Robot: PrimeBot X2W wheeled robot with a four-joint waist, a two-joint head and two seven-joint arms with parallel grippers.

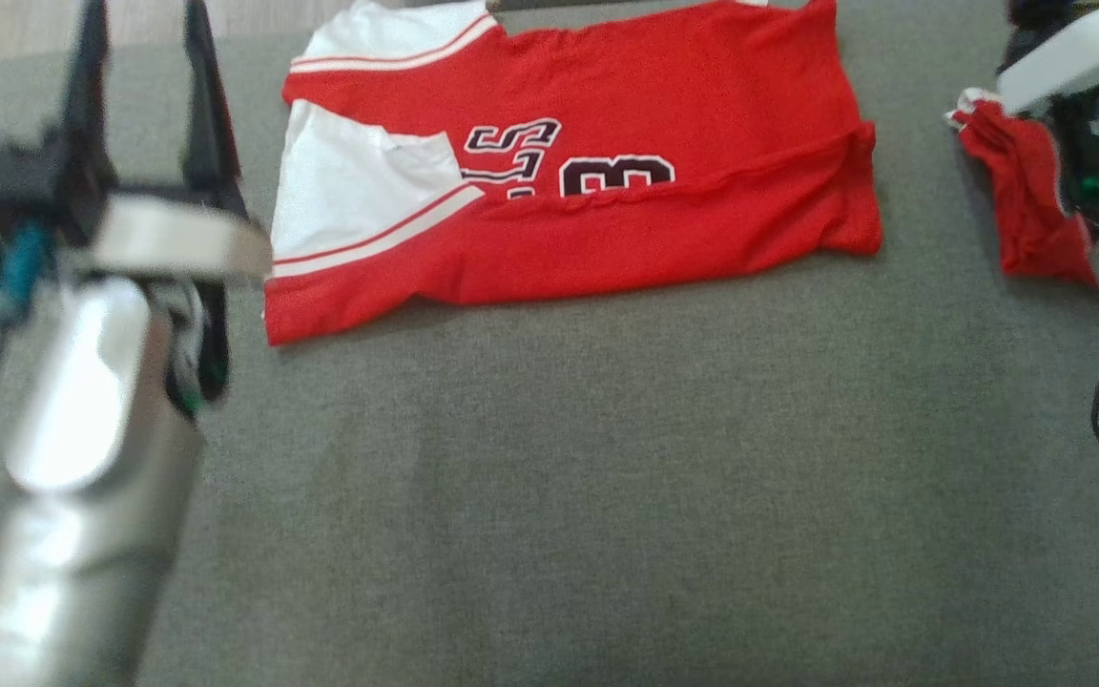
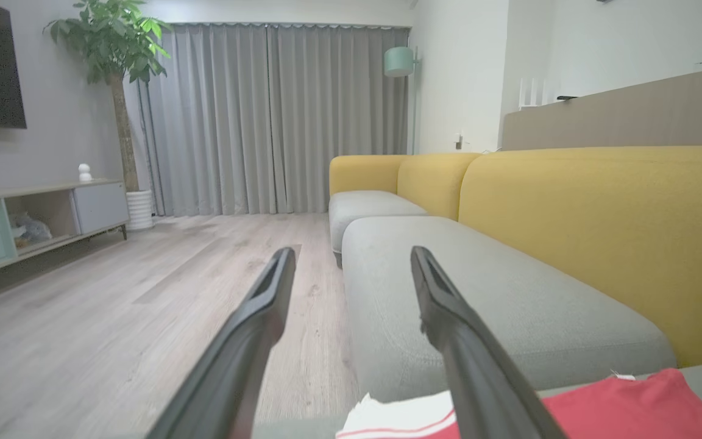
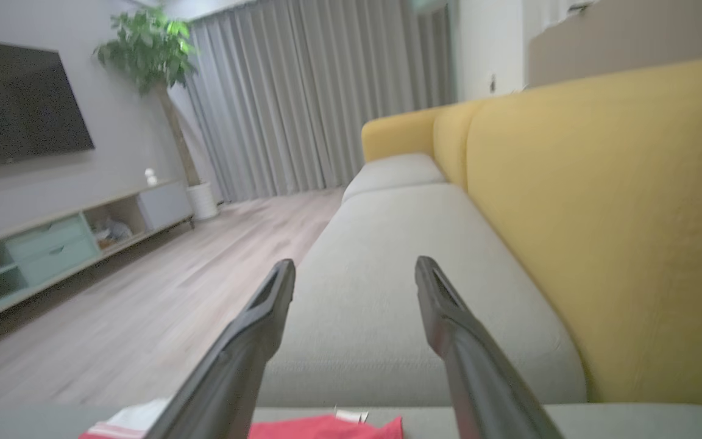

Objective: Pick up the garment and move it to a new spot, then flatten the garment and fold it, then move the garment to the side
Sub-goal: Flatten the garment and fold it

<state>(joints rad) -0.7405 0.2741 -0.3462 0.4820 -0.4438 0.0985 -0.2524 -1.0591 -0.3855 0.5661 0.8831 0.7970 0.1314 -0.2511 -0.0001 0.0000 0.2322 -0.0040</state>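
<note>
The red and white jersey (image 1: 607, 229) lies folded on the grey upholstered seat (image 1: 549, 477), lettering up. The left gripper (image 2: 352, 253) is just beside its white-sleeved end, fingers spread and empty. The right gripper (image 3: 356, 263) is also released, near a separate small red cloth (image 1: 1022, 200).

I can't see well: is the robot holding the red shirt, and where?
Nothing is held: left gripper and right gripper stand open; the red and white fabric jersey lies free.

Glossy silver forearm (image 1: 82, 448), pale wrist band (image 1: 177, 243), dark two-fingered left gripper (image 2: 352, 253) (teal fitting (image 1: 20, 267) behind), black cable (image 1: 1096, 405).
</note>
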